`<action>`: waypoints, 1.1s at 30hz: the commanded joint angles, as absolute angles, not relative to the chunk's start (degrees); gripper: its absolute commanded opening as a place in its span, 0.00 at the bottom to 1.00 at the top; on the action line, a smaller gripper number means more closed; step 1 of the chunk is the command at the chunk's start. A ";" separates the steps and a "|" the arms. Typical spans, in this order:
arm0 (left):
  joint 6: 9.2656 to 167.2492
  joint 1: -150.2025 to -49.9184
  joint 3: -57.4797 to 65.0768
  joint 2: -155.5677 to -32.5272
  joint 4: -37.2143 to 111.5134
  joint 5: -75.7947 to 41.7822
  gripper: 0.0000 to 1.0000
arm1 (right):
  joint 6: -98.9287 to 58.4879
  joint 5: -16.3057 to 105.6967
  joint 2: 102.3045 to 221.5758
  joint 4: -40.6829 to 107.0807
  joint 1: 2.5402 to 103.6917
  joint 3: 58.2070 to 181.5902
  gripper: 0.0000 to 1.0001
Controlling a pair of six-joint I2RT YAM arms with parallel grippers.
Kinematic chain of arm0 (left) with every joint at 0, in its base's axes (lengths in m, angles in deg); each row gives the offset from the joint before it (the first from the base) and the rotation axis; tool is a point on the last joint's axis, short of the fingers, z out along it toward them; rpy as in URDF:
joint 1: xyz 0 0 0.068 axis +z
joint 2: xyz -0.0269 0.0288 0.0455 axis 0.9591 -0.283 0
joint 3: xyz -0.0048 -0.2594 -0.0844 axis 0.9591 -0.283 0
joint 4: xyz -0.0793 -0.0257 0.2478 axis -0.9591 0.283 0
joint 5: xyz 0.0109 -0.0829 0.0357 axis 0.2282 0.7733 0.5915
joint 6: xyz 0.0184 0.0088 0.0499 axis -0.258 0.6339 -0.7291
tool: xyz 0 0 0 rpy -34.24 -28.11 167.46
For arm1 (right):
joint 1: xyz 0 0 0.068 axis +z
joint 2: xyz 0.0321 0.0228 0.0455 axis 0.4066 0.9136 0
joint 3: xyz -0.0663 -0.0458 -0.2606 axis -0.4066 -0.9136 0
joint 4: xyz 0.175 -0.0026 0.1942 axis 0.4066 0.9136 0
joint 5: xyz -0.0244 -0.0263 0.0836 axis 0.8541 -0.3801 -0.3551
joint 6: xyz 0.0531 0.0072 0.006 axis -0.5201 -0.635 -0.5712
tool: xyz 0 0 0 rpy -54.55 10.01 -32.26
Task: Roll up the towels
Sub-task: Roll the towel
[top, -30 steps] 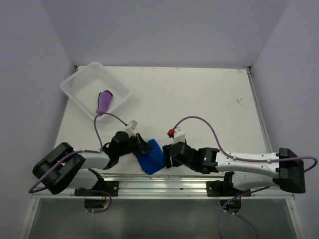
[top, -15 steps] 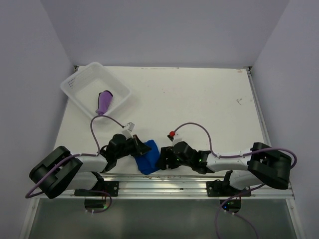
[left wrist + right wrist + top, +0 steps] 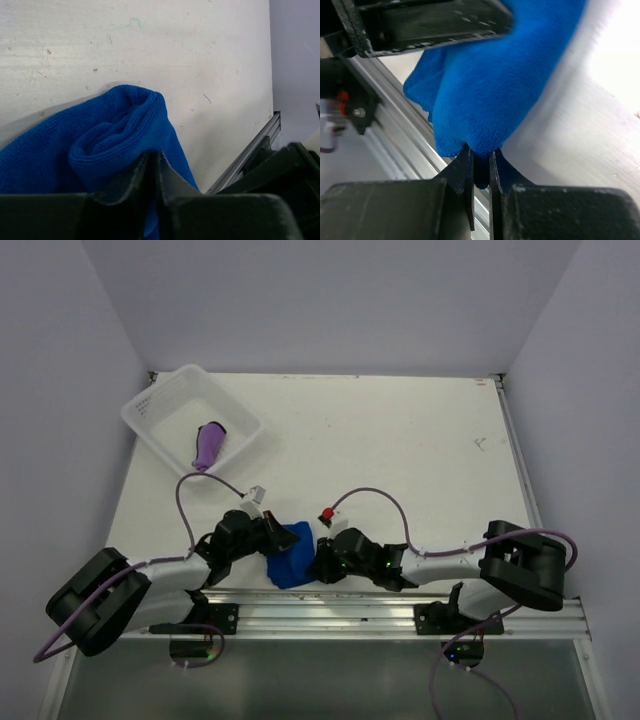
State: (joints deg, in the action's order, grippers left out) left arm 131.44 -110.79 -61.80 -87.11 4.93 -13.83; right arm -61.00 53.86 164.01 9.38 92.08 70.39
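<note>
Blue towel (image 3: 290, 558), bunched into a loose roll, sits near the front edge of the white counter (image 3: 400, 450), just beyond the metal rail (image 3: 330, 612), with an arm on either side of it. At its left side, the left pincer (image 3: 286, 537) has its fingers together on the cloth. The left wrist view shows the rolled end curling just past the tips and a sliver of blue between them. At its right side, the right pincer (image 3: 318, 560) is clamped on a lower fold of the towel, its fingers nearly touching, as the right wrist view shows. Purple towel (image 3: 209, 445), a small roll, lies inside the white basket (image 3: 226, 397) at the counter's far left corner, well apart from both arms. Purple cables (image 3: 372, 491) loop over the arms.
</note>
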 commanded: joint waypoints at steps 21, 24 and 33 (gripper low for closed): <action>122.38 -101.69 -40.07 -68.48 55.42 -16.14 0.73 | -46.28 102.42 192.56 85.05 111.08 122.21 0.00; 122.56 -101.69 -39.63 -68.74 56.04 -14.46 0.75 | -45.31 104.53 196.86 88.92 112.49 126.61 0.00; 122.29 -101.77 -38.67 -67.86 58.15 -12.35 0.81 | -40.74 105.42 203.81 92.19 114.60 133.20 0.00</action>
